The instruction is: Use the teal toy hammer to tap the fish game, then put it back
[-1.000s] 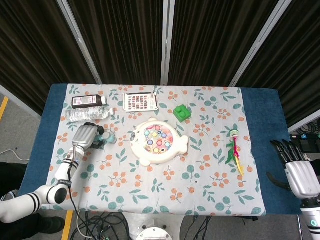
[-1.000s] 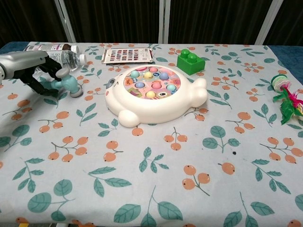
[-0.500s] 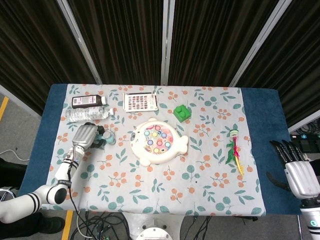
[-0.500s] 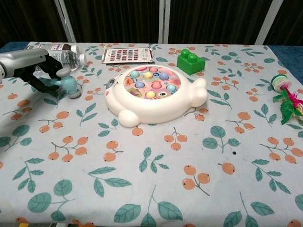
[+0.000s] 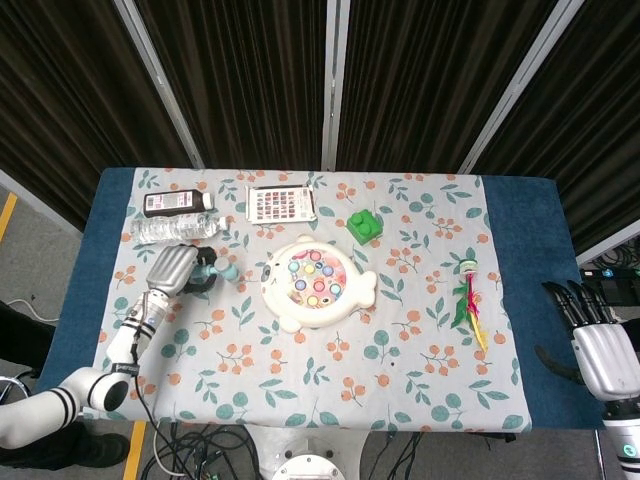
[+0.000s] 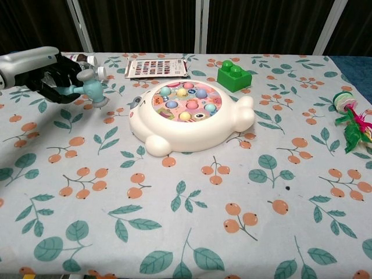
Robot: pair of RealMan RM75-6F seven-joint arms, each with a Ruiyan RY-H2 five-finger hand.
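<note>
My left hand (image 5: 176,269) (image 6: 42,71) grips the handle of the teal toy hammer (image 5: 219,268) (image 6: 93,90) and holds it lifted off the cloth, head pointing toward the fish game. The white fish game (image 5: 315,282) (image 6: 190,118) with its pink top and coloured fish sits at the table's middle, to the right of the hammer and apart from it. Off the table's right edge, low in the head view, my right hand (image 5: 603,345) hangs with fingers spread and nothing in it; the chest view does not show it.
Two bottles (image 5: 178,216) (image 6: 88,68) lie just behind my left hand. A card of coloured squares (image 5: 281,203) (image 6: 157,67) and a green block (image 5: 364,225) (image 6: 233,74) lie behind the game. A feathered toy (image 5: 467,300) (image 6: 352,123) lies at the right.
My left hand has raised the hammer off the cloth and carried it a little up and toward the fish game. The right hand has not moved.
</note>
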